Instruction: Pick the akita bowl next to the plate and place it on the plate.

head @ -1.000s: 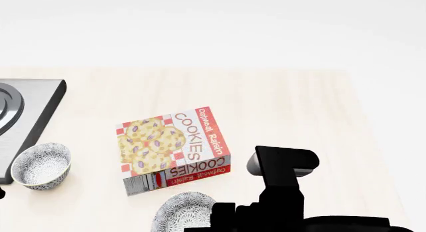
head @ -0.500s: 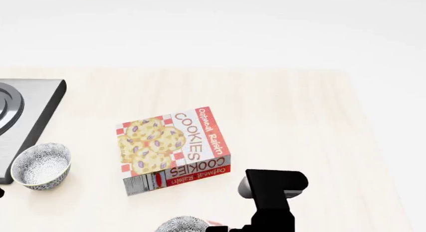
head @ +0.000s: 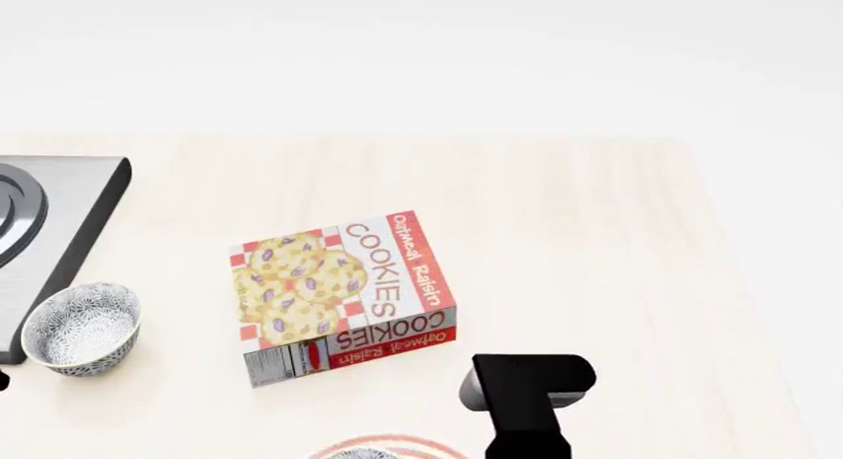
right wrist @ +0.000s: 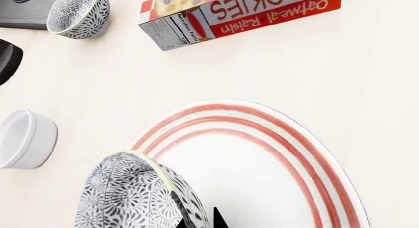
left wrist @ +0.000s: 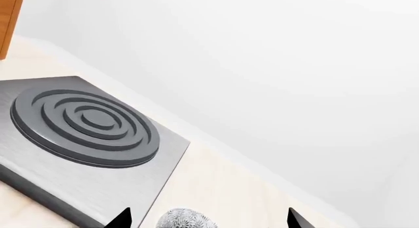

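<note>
The akita bowl (right wrist: pixel 127 193), speckled grey-black with a white inside, hangs tilted over the near-left rim of the plate (right wrist: pixel 275 159). My right gripper (right wrist: pixel 198 222) is shut on the bowl's rim, one fingertip on each side of the wall. In the head view only a sliver of the plate (head: pixel 395 445) shows at the bottom edge, beside my right arm (head: pixel 527 390). A second, identical bowl (head: pixel 82 328) stands by the stove. My left gripper (left wrist: pixel 208 220) is open, its fingertips (left wrist: pixel 121 219) wide apart on either side of that second bowl (left wrist: pixel 186 220).
A cookies box (head: pixel 343 291) lies flat mid-table, just beyond the plate. A grey stove plate (head: pixel 59 222) with a ringed burner (left wrist: pixel 85 122) sits at the left. A plain white cup (right wrist: pixel 23 139) stands left of the plate. The table's right edge (head: pixel 737 281) is near.
My right arm has drawn back toward the bottom of the head view, carrying the bowl almost out of sight. The plate's red rim now shows there. The second bowl has not moved.
</note>
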Robot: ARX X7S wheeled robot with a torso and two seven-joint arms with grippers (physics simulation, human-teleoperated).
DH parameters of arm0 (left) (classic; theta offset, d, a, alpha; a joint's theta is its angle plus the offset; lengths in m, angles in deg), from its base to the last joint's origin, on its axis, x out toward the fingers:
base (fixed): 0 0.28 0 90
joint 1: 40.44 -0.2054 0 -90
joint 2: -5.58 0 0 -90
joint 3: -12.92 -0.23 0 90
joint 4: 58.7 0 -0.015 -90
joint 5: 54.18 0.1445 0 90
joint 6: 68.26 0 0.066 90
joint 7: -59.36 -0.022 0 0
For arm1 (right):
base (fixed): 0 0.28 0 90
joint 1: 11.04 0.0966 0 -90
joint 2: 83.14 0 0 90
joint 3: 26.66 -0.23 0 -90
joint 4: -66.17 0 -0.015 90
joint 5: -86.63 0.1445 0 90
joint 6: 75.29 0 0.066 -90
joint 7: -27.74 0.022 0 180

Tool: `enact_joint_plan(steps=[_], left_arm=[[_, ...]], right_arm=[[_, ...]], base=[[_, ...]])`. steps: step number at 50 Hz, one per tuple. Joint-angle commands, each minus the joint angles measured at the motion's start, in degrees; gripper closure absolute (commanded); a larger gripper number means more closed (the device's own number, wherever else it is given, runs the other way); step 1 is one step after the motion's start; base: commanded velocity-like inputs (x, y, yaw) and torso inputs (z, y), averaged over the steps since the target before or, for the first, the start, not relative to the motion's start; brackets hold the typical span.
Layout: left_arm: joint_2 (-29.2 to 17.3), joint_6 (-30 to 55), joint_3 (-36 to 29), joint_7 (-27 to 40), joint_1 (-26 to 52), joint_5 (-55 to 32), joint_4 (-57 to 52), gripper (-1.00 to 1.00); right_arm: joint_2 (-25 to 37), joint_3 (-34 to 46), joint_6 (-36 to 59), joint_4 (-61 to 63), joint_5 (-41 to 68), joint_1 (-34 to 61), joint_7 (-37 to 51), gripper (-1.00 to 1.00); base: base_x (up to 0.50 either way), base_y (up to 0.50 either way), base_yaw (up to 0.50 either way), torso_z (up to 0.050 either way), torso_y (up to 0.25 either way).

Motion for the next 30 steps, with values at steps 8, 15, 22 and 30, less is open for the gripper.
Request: enact_joint_plan(steps=[8,15,22,30], left_arm=[[-0.1,-0.3,-0.2,0.0,-0.1,-0.1,0.1,-1.0],[-0.2,-0.2,-0.2,0.2,-0.3,-0.2,-0.2,-1.0],[-0.1,-0.7,-0.3,-0.3,-0.2,-0.1,0.5,-1.0],[-0.2,-0.7,-0.3,-0.2,-0.3,-0.1,0.4,-1.0]], right_arm=[[0.7,1.7,-1.6,-0.4,-0.9,-0.1,-1.8,1.0],[0.9,2.4,-2.0,-0.4,-1.3,-0.2,-2.2,1.0],[1.1,3.0,-2.5,-0.5,-1.8,-0.2,-2.7,1.0],[1.6,3.8,-2.9,-0.4,-2.4,-0.2,-3.0,1.0]], base=[[0.0,0.0,0.0,0.0,0.0],[0.0,0.0,0.0,0.0,0.0],[0.0,0.0,0.0,0.0,0.001],[0.0,0.0,0.0,0.0,0.0]])
